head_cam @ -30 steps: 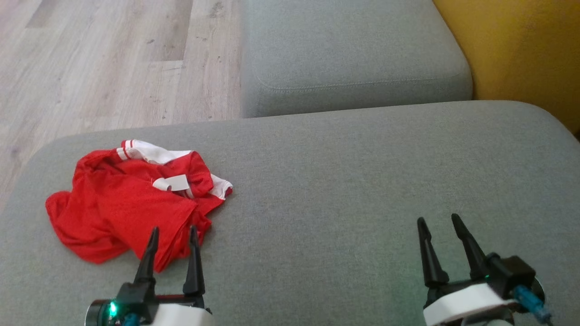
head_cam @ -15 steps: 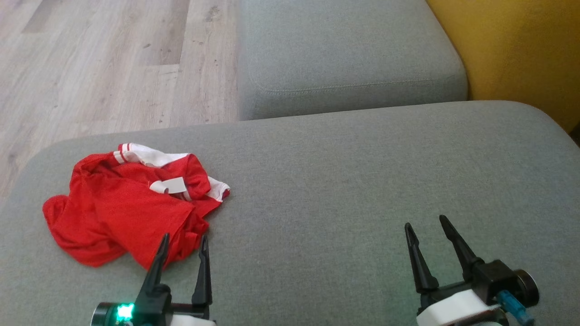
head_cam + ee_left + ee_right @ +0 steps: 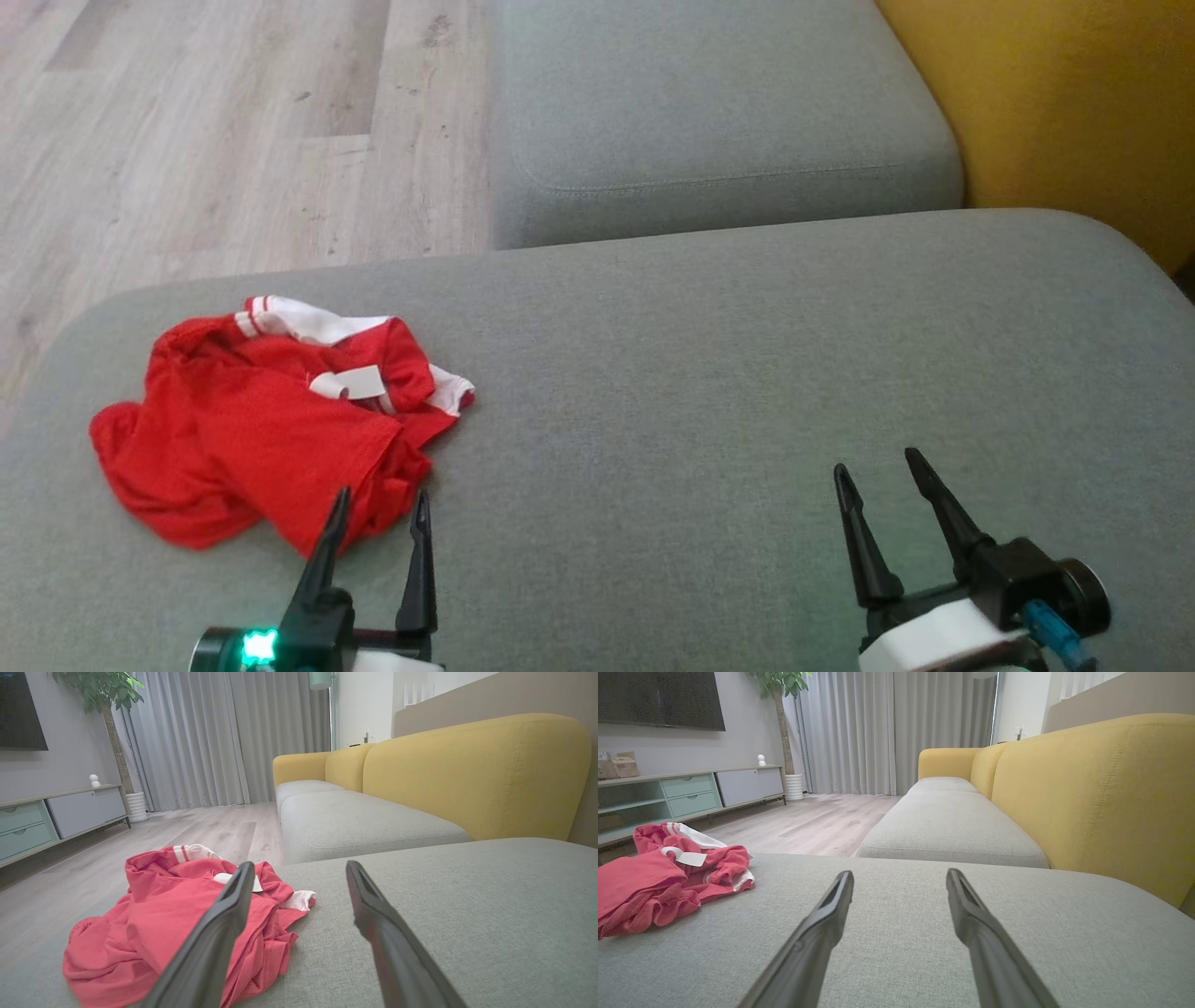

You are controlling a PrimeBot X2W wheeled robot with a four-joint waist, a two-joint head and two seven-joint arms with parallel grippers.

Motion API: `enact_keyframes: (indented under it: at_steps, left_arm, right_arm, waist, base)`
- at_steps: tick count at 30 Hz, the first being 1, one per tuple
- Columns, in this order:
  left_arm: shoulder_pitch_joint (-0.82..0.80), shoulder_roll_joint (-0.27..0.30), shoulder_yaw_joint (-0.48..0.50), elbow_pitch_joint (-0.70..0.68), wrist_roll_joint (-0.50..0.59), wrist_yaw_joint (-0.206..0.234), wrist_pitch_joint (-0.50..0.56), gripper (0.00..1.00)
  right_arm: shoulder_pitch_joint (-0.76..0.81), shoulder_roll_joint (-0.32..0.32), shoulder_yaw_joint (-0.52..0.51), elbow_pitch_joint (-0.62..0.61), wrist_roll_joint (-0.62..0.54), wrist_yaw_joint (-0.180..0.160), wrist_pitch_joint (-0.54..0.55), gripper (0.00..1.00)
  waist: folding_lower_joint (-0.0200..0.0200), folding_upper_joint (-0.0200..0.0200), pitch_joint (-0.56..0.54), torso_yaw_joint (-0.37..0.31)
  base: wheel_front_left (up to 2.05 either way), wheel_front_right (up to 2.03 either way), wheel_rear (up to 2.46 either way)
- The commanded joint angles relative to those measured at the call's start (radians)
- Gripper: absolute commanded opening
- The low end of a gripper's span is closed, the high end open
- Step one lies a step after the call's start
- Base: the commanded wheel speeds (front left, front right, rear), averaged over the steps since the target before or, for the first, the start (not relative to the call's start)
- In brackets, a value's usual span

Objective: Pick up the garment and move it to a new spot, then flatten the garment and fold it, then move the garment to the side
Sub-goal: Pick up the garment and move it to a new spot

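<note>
Red garment lies crumpled at the left end of the cushion, near its rounded edge; left gripper hangs at the near hem, jaws spread and empty, right gripper spread too, well apart over bare fabric. The danger: a shallow pinch on that bunched pile may catch only one loose layer (thin cloth, likely slippery) and it slips out mid-lift, or a nudge pushes it towards the floor.

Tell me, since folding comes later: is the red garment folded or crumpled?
Crumpled. The garment lies bunched on the grey cushion, wrinkled, its white label showing.
</note>
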Motion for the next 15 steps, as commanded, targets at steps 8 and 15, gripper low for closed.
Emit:
enact_keyframes:
  at_steps: [8, 15]
  left_arm:
    - [-0.056, 0.004, 0.041, -0.031, -0.012, -0.003, -0.011, 1.0]
    - [-0.053, 0.004, 0.06, -0.022, -0.02, -0.017, -0.011, 1.0]
  right_arm:
    - [-0.022, -0.01, 0.033, -0.023, -0.001, 0.008, -0.014, 1.0]
    - [-0.018, -0.01, 0.048, -0.021, -0.004, 0.008, -0.014, 1.0]
  waist:
    - [0.0, 0.0, 0.013, 0.121]
    - [0.0, 0.0, 0.025, 0.302]
  base:
    - [0.0, 0.0, 0.0]
    - [0.0, 0.0, 0.0]
